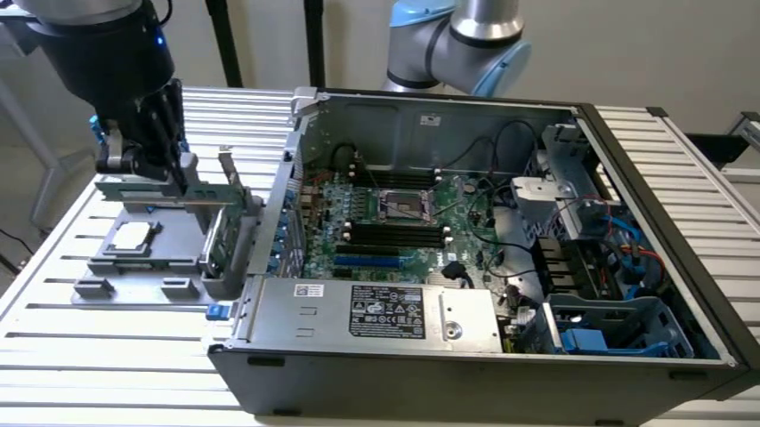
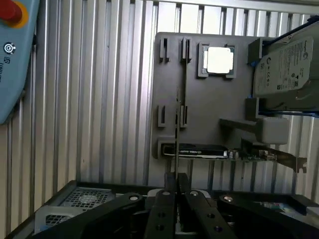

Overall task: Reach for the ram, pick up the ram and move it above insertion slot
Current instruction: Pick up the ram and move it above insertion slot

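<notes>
fingers [image 2: 175, 185] clamped on the ram [image 2: 176, 130] | edge-on above gray fixture tray [image 2: 209, 114]

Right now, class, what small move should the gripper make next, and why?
Probably a short straight lift: the gripper is closed on the ram, which stands edge-on between the grey tray's holders, so sideways travel could snag.

A grey fixture plate [image 2: 209, 114] is lying on the silver, ribbed tabletop [image 2: 99, 99]; the black end effector [image 2: 176, 191] is showing beside a green expansion card [image 2: 249, 155], and a red button [image 2: 10, 11] is glowing on a pale-blue pendant [image 2: 15, 69].
</notes>
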Action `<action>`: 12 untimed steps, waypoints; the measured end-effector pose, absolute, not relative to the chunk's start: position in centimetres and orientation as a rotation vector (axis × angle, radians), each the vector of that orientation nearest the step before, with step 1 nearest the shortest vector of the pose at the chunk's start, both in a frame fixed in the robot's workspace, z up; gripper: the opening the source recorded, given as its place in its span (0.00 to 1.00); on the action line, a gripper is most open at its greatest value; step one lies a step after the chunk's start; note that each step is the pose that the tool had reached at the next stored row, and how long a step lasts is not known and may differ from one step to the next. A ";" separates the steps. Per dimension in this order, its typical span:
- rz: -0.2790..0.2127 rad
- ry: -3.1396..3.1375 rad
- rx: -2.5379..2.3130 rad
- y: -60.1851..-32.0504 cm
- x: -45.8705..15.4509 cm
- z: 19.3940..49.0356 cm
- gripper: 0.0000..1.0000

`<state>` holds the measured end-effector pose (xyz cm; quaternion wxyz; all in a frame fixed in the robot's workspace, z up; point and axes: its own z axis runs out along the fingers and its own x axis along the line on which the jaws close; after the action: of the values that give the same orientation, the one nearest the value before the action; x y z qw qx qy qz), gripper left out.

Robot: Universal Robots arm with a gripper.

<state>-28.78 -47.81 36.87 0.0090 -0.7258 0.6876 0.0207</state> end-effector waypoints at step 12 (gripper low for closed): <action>0.073 2.143 -2.263 -47.7 -23.6 39.5 0.13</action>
<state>-23.60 -47.75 39.52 0.0120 -0.7258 0.6874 0.0235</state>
